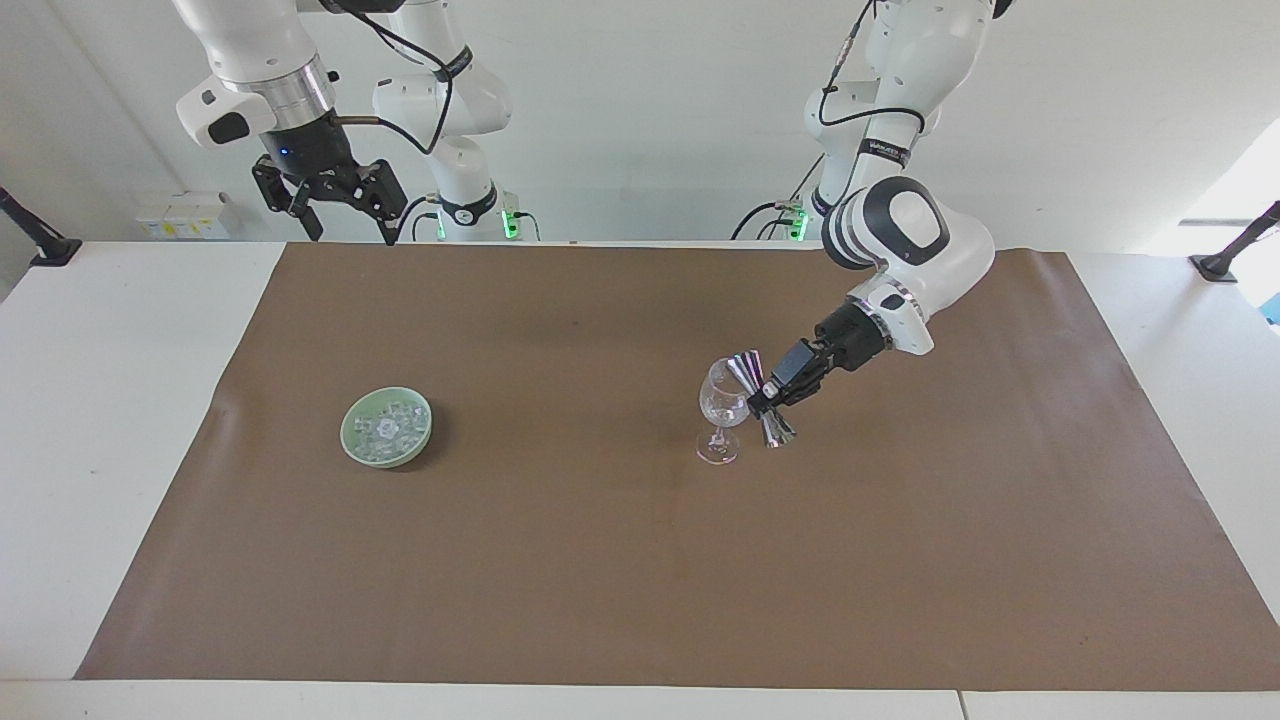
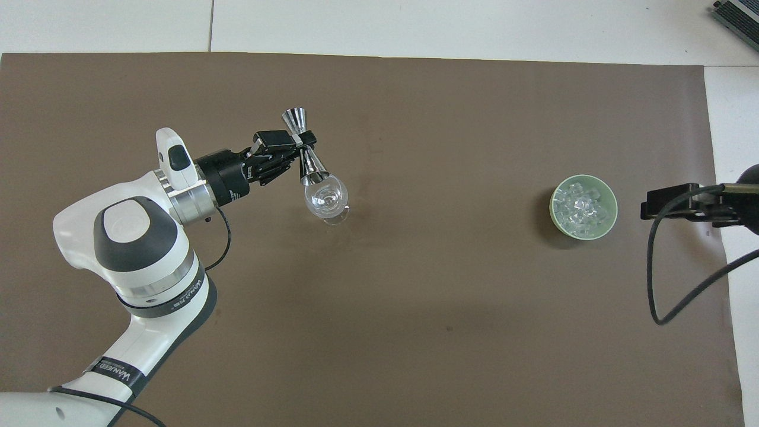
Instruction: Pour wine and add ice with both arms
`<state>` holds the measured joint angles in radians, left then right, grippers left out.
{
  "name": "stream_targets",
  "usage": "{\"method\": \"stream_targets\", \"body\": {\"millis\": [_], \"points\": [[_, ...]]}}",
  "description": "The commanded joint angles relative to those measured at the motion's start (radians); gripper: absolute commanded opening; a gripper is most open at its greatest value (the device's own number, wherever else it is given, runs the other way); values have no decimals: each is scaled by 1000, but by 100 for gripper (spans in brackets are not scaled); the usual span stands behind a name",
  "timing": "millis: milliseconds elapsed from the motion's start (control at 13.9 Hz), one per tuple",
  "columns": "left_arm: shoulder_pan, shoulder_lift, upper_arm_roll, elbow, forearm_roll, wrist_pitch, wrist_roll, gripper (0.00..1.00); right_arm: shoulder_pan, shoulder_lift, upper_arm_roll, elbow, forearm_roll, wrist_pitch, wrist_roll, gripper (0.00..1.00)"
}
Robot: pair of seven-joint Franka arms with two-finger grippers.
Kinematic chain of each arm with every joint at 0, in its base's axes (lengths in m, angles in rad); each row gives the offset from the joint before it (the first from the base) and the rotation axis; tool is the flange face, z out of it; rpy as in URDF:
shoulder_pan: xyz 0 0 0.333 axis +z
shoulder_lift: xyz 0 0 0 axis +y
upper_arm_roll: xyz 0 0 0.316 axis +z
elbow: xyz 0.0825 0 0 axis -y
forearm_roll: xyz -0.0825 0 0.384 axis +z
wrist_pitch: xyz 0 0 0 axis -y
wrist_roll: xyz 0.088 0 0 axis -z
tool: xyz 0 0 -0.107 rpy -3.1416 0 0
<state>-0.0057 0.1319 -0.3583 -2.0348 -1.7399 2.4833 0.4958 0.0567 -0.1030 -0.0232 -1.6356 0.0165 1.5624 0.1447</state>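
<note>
I see left gripper [image 1: 768, 403] clenched on the jigger [image 1: 758, 396], tipped over the glass [image 1: 722, 405]. Right gripper [image 1: 342, 217] waits high, fingers spread. Ice [image 1: 388, 427] sits in the green bowl [image 1: 352, 437].

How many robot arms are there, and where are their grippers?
2. The left gripper holds a tilted silver measuring cup over the wine glass. The right gripper hangs open, high up at the right arm's end of the table, empty. None look hidden.

Clear ice [image 1: 388, 428] cubes heaped in green bowl [image 1: 357, 447] on mat.
</note>
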Motion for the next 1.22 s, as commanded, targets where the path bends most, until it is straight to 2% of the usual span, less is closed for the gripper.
{"method": "stream_targets", "body": {"millis": [0, 431, 719, 935, 1150], "points": [[-8, 0, 7, 24, -24, 12, -78, 0, -18, 15, 6, -4, -24, 21, -42, 100], [4, 6, 9, 28, -24, 3, -326, 0, -24, 43, 6, 0, -26, 80, -42, 100], [4, 5, 7, 28, -24, 3, -537, 0, -35, 58, 6, 5, -56, 90, -54, 100], [13, 2, 12, 27, -23, 0, -762, 0, -52, 60, 5, 3, -56, 93, -69, 100], [23, 0, 13, 24, -23, 3, -856, 0, -52, 57, 6, -1, -41, 87, -77, 100]]}}
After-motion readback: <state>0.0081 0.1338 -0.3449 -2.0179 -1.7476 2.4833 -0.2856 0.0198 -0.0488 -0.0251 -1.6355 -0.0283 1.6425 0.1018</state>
